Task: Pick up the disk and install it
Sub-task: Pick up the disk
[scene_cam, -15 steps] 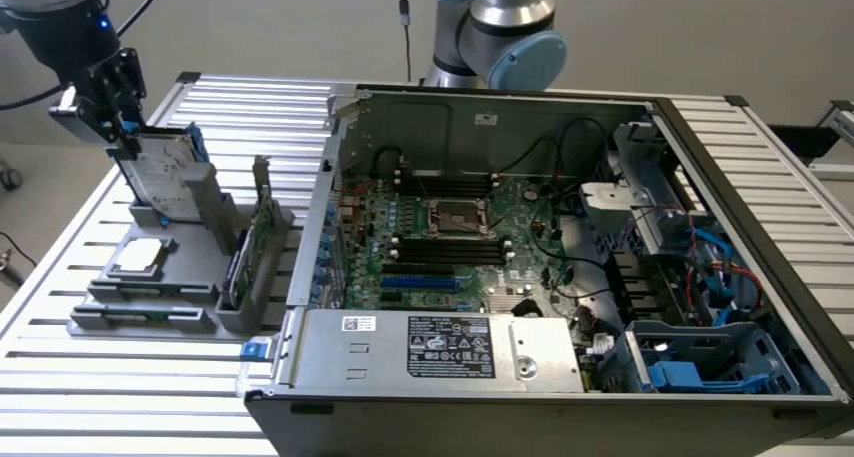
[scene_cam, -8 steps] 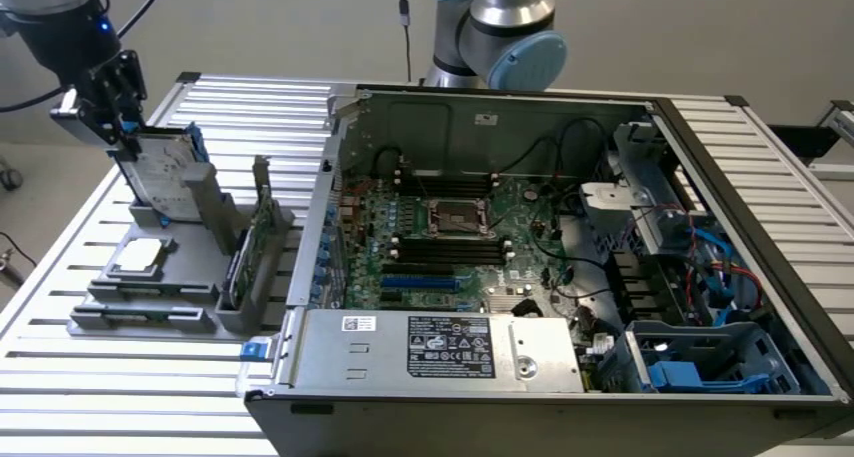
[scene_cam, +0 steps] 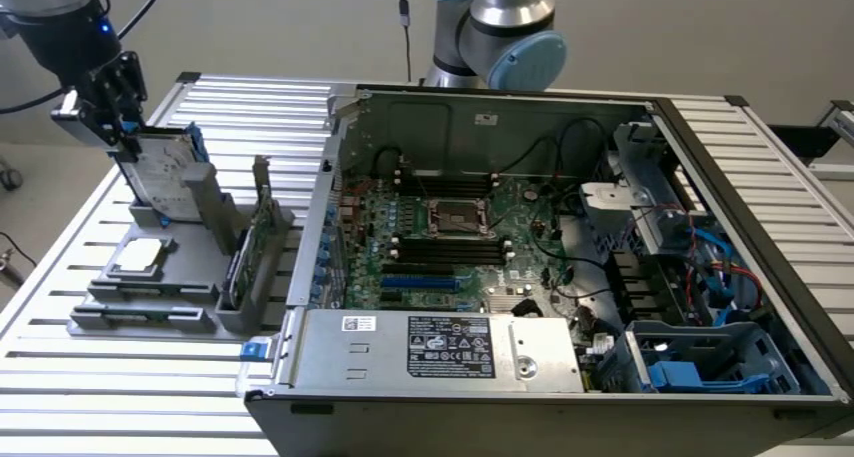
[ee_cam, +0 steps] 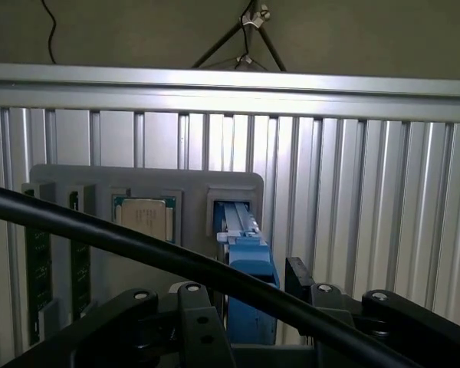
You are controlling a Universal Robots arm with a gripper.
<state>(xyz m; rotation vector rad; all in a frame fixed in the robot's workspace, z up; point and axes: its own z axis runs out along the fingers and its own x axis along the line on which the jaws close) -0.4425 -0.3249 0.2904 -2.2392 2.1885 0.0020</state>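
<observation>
**Figure. The tool poised at the disk's upper edge.** We see the disk [scene_cam: 163,162] standing on edge in a slot of the grey fixture [scene_cam: 203,199] on the slatted desk [scene_cam: 80,377], at the exterior view's left, well apart from the open computer case [scene_cam: 694,157]. Its long axis runs close to vertical, and the upper end appears to lean a little toward the exterior view's left. One broad silver face is turned toward the exterior camera. In the wrist view we meet it edge-on, with a blue carrier rail [ee_cam: 245,253] pointing up at the camera.

The tool [scene_cam: 104,117] sits at the top of the disk with its jaws spread wide, one on each side of the rail, and it grips nothing. Whether either finger touches the rail we cannot quite make out.

We judge three risks:
- A tool sitting off-centre could close unevenly and tip the disk against the slot wall.
- A shallow hold on smooth plastic rails could let the disk slip.
- The black cable [ee_cam: 100,238] crossing in front of the wrist camera could snag.

The small square chip [scene_cam: 143,255] lies flat on the fixture nearby.
</observation>
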